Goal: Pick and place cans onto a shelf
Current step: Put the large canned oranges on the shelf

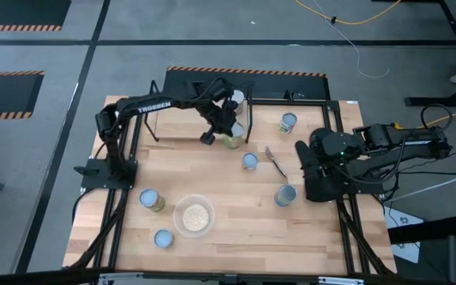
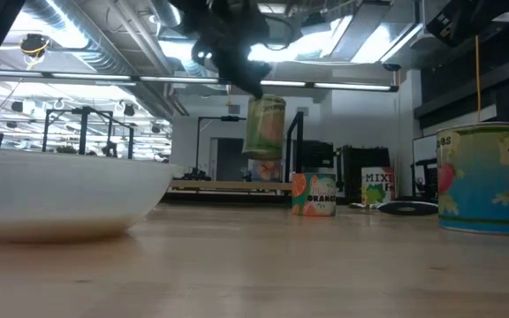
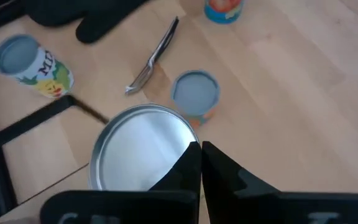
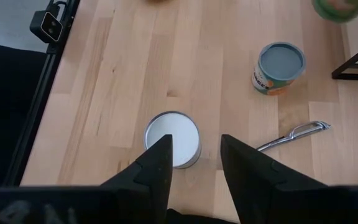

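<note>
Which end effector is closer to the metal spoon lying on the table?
Right. The right end effector sits beside the silvery metal spoon; the left end effector, gripping a green-labelled can, hangs farther off near the shelf.

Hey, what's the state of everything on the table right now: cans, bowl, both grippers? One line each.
Left gripper: fingers shut on the green can's rim.
Green can: held upright, clear of the table.
Right gripper: fingers open, above the white-topped can.
White-topped can: upright on the table, not gripped.
Blue-topped can: upright, free.
Bowl: upright, holding pale grain.
Metal utensil: lying flat.
</note>
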Available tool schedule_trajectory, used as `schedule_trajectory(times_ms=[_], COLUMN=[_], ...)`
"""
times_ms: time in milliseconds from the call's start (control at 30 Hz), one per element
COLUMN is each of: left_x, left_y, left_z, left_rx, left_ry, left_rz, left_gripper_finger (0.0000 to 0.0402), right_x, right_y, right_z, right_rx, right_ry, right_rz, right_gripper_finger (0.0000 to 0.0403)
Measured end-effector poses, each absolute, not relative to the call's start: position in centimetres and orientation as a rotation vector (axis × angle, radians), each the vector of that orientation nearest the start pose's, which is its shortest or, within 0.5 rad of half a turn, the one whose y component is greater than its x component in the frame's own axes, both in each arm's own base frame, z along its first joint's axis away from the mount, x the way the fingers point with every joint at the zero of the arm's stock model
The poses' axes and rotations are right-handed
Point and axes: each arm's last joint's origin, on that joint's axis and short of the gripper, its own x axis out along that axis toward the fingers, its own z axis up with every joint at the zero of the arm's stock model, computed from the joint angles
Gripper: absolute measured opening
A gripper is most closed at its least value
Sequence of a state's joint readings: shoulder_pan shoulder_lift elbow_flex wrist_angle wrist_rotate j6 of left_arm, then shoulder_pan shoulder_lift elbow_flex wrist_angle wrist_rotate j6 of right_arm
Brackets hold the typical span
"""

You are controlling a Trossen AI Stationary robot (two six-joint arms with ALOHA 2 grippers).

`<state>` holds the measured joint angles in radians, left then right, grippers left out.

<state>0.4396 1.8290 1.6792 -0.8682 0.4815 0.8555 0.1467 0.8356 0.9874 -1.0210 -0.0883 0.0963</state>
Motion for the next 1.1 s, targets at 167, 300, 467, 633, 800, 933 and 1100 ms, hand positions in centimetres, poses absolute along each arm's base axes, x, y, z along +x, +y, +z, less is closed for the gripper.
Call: schedule_trajectory(times_ms=[167, 300, 467, 633, 800, 933, 1100], left_x=[35.3, 34.8, 34.5, 34.0, 33.6, 33.7, 34.1], left_y=[16.8, 17.8, 18.9, 19.8, 20.4, 20.7, 20.7], left_z=[29.4, 29.0, 27.7, 26.2, 25.8, 25.6, 25.2], left_rx=[0.416, 0.446, 0.47, 0.49, 0.498, 0.5, 0.523], left_ry=[0.751, 0.726, 0.696, 0.684, 0.681, 0.686, 0.705], left_rz=[-0.431, -0.436, -0.406, -0.384, -0.375, -0.367, -0.345], left_gripper_finger=[0.0, 0.0, 0.0, 0.0, 0.0, 0.0, 0.0], right_x=[13.7, 13.8, 13.9, 14.1, 14.3, 14.5, 14.6], right_y=[2.3, 2.3, 2.3, 2.3, 2.4, 2.4, 2.4], right_z=[32.2, 32.3, 32.4, 32.6, 32.8, 33.0, 33.1], right_rx=[0.064, 0.065, 0.052, 0.025, -0.021, -0.032, -0.031], right_ry=[0.88, 0.856, 0.839, 0.813, 0.776, 0.749, 0.733], right_rz=[0.177, 0.179, 0.185, 0.198, 0.22, 0.225, 0.226], right_gripper_finger=[0.014, 0.014, 0.014, 0.014, 0.014, 0.014, 0.014])
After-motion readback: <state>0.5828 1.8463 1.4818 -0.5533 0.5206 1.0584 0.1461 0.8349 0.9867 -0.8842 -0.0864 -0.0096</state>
